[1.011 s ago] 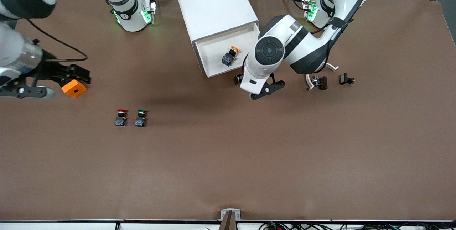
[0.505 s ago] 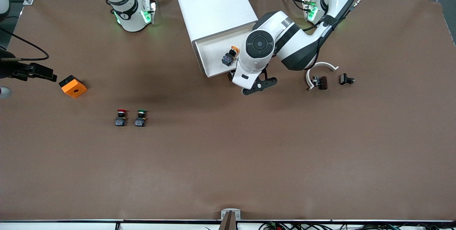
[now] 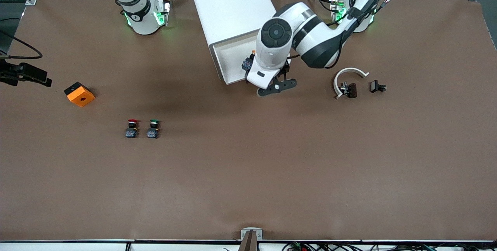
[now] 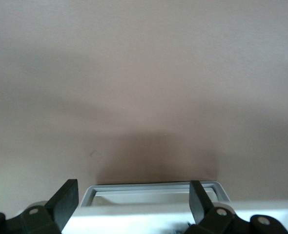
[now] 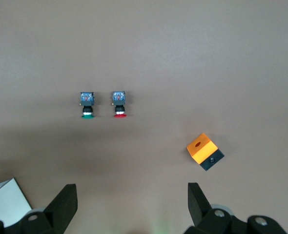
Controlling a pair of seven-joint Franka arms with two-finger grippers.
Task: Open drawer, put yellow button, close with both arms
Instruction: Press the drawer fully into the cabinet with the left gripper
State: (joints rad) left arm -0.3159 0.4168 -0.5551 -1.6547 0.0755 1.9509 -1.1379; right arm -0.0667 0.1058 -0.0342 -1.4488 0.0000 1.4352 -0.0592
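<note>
Brown table, drawer open, left gripper above

Two white jointed arms are seen, banded in black, the left arm carrying a round dark grey joint cap. Green lights glow at both bases beside the white cabinet, and black cables trail along the links. The finger pads are matte black, fixed by small silver screws.

Robotics lab, two arms bolted to brown table, alu framing, cables
</note>
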